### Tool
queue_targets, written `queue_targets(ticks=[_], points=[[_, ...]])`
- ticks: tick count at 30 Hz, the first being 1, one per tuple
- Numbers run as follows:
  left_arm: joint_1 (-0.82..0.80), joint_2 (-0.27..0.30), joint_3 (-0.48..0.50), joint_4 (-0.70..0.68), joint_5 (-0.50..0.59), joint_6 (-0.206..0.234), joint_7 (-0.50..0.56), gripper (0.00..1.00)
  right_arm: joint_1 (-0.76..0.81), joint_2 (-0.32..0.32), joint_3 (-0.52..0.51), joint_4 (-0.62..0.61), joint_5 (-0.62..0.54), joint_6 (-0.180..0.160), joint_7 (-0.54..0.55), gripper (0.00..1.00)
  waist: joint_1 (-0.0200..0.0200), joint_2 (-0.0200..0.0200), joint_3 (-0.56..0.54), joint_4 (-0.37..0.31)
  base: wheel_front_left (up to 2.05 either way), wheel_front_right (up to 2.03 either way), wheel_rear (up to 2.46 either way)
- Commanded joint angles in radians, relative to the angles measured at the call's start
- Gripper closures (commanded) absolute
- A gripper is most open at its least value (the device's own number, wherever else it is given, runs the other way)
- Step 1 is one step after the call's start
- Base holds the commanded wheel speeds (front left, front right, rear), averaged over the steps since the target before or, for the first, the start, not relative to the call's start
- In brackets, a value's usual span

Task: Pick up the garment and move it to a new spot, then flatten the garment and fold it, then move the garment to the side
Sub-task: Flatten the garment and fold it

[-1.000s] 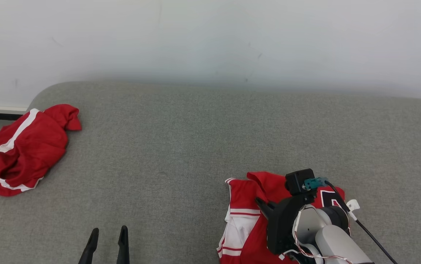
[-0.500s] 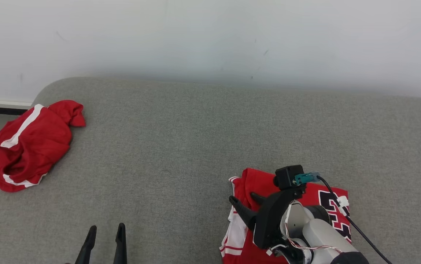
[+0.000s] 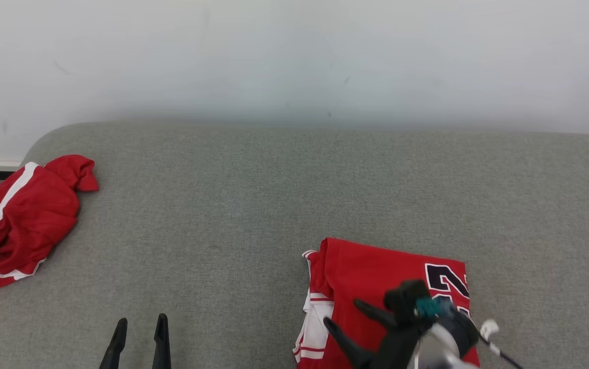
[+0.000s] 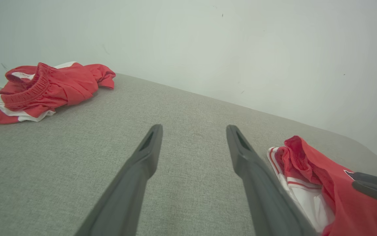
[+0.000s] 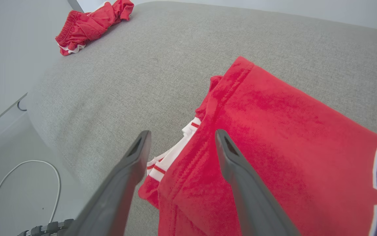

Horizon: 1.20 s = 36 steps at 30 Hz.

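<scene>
Red jersey (image 3: 376, 271) lies folded into a compact rectangle on the near right of the grey fabric cushion (image 3: 253, 195), dark number with white outline facing up. White-and-red trim sticks out along its left edge. My right end effector (image 3: 343, 313) is spread wide, nothing between the fingers, and sits over the near-left edge of the jersey. In the right wrist view one finger is above the red panel and the other above bare cushion just outside the trim. I can't tell if either tip touches cloth. My left end effector (image 3: 141, 320) is also spread and empty, over bare cushion at the near left, well apart from the jersey. Red shorts (image 3: 22, 215) with a white stripe lie crumpled at the far left corner, not involved. Judgement: the fold looks finished, so the step in hand is the last one, moving the garment to the side. The next move calls for a bite deep enough to catch every layer at that left edge, not just the top panel, then a low lift or slide. Risk: loose trim layers peel off and the fold opens.
</scene>
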Motion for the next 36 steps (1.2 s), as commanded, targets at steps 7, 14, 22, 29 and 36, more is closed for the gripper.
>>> queue_targets(ticks=[7,14,22,29,36], points=[[-0.004,0.0,-0.019,-0.01,-0.01,0.015,0.0,0.0,0.235,-0.017,-0.037,-0.164,-0.218,-0.002,-0.088,0.0,0.0,0.0,0.015,-0.011,0.0,0.0,0.0],[-0.013,0.0,-0.024,-0.012,-0.011,0.011,0.0,0.0,0.291,0.002,-0.063,-0.165,-0.362,-0.002,-0.166,0.0,0.0,0.0,0.033,-0.004,0.0,0.0,0.0],[-0.025,0.0,-0.025,-0.002,-0.012,0.002,0.0,0.0,0.253,0.046,-0.081,-0.06,-0.456,-0.002,-0.201,0.0,0.0,0.0,0.044,0.015,0.0,0.0,0.0],[-0.018,0.0,-0.023,0.002,-0.009,0.002,0.0,0.0,0.221,0.067,-0.098,0.026,-0.52,-0.002,-0.213,0.0,0.0,0.0,0.037,0.031,0.0,0.0,0.0],[-0.003,0.0,-0.026,-0.006,-0.008,0.006,0.0,0.0,0.194,0.082,-0.111,0.096,-0.565,-0.002,-0.237,0.0,0.0,0.0,0.034,0.04,0.0,0.0,0.0]])
